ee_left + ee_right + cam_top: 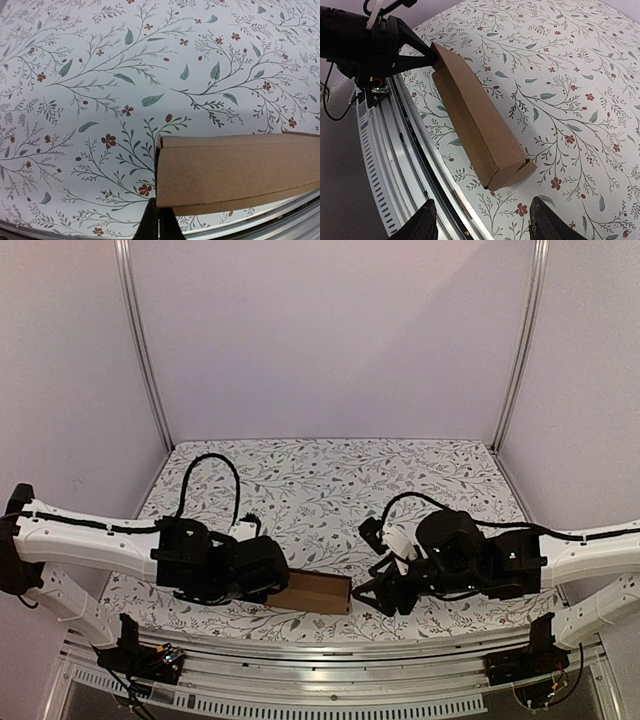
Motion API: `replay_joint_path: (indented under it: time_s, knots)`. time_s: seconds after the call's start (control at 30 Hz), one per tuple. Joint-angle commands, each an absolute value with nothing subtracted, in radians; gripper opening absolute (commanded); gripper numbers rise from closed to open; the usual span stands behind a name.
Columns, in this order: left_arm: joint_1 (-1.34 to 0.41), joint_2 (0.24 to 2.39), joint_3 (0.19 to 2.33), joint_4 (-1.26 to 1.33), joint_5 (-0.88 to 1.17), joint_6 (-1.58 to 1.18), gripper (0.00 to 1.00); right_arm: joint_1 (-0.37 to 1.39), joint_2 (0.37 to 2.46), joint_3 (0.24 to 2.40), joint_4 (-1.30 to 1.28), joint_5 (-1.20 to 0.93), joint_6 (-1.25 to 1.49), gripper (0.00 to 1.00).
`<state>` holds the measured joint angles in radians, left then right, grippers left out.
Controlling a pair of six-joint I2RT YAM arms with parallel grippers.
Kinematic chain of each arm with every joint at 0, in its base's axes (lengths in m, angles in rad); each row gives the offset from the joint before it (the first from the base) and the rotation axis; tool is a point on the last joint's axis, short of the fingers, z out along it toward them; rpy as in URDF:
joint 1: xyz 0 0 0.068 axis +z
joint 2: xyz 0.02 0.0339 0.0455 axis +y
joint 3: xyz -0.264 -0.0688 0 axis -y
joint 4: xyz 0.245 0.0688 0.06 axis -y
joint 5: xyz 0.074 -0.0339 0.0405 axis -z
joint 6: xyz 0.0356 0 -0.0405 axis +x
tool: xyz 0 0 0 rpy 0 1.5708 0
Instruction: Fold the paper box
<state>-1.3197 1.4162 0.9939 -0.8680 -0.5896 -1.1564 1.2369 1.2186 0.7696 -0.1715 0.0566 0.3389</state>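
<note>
Left fingers (pixel 148 226) pressed together at the paper box (pixel 235 170), right fingers (pixel 422 225) spread near it.

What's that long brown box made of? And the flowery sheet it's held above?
The long brown box looks like plain cardboard: matte, unprinted, with a speckled surface and thin folded edges at its end. The flowered table cover seems to be a smooth printed sheet, paper or vinyl; I cannot tell which.

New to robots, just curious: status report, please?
Left jaws shut against one end of the long brown cardboard box. Right jaws open, off its other end. Box held above floral tabletop. Nothing blocking.
</note>
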Motion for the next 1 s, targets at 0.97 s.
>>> replay_joint_path:
  time_s: [0.97]
  knots:
    - [-1.339, 1.433, 1.018, -0.986, -0.629, -1.361, 0.00, 1.245, 1.561, 1.013, -0.289, 0.253, 0.506, 0.27]
